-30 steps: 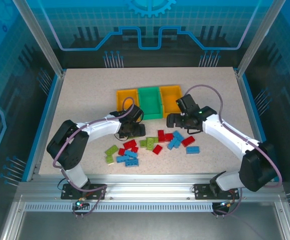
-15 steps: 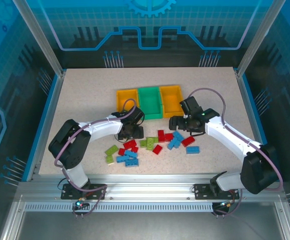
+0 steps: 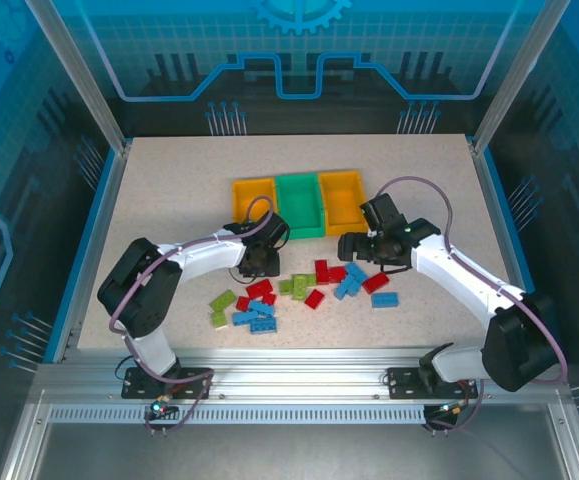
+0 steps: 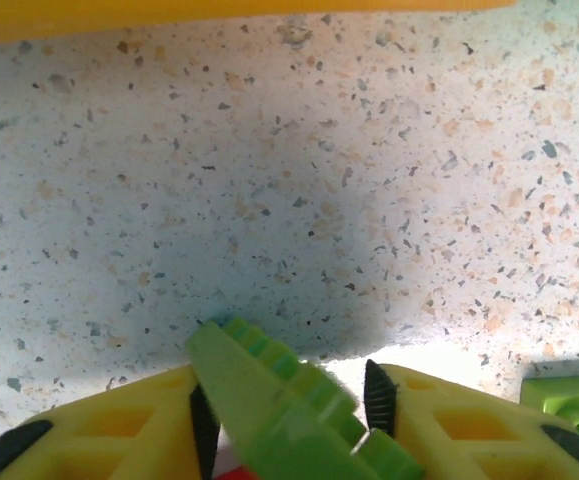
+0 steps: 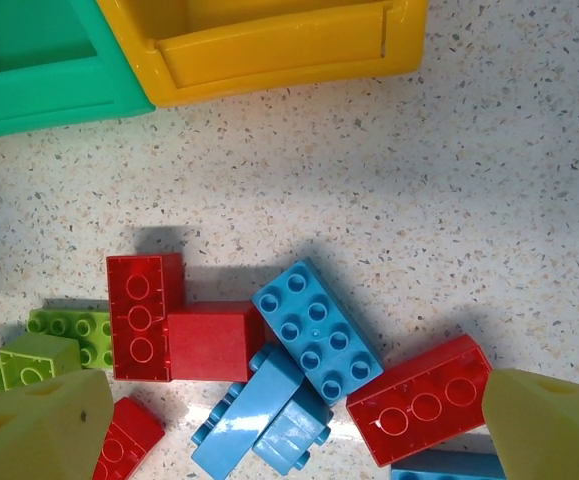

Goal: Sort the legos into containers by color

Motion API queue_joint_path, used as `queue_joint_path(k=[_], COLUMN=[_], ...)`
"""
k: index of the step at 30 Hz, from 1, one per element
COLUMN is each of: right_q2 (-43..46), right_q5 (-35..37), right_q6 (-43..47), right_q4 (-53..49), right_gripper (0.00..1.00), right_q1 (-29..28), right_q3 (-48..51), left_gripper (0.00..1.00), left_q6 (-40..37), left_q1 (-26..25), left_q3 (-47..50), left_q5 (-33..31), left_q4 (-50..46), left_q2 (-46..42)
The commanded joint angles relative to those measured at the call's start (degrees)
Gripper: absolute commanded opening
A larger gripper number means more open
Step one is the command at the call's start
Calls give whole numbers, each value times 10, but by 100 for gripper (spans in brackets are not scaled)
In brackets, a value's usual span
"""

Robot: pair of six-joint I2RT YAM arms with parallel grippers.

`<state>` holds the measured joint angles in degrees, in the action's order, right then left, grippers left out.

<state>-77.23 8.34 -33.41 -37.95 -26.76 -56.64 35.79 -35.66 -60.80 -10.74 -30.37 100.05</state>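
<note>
Sorting was judged barely begun: containers (image 3: 275,205) appeared unfilled, legos (image 3: 299,285) scattered below them on the counter (image 3: 169,200). One green lego (image 4: 269,390) was gripped by the left claw (image 4: 289,405); the right claw (image 5: 299,420) was spread.

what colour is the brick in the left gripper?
Lime green. The brick sits pinched in the left gripper; the left wrist view shows it best.
</note>
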Motion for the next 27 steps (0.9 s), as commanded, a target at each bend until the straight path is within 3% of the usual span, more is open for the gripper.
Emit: queue_joint_path(k=[1,15,24,27], right_q2=[8,11,8,7], right_q5=[-8,-3,-4,-2], right_q6=[0,5,7,11], right_q4=[-5,-11,-13,-17], right_gripper=[97,97,97,96], right_q1=[7,8,5,-4], right_q3=[6,3,-4,-9], left_gripper=[39,14,14,24], left_q6=[-8,-8,-10,-7], left_q1=[-5,-4,-4,-4], left_q3=[-17,-23,-28,-25], left_q5=[-12,-18,-25,-30], left_q4=[-18,-3,-12,-18], left_q2=[2,4,-11,-23])
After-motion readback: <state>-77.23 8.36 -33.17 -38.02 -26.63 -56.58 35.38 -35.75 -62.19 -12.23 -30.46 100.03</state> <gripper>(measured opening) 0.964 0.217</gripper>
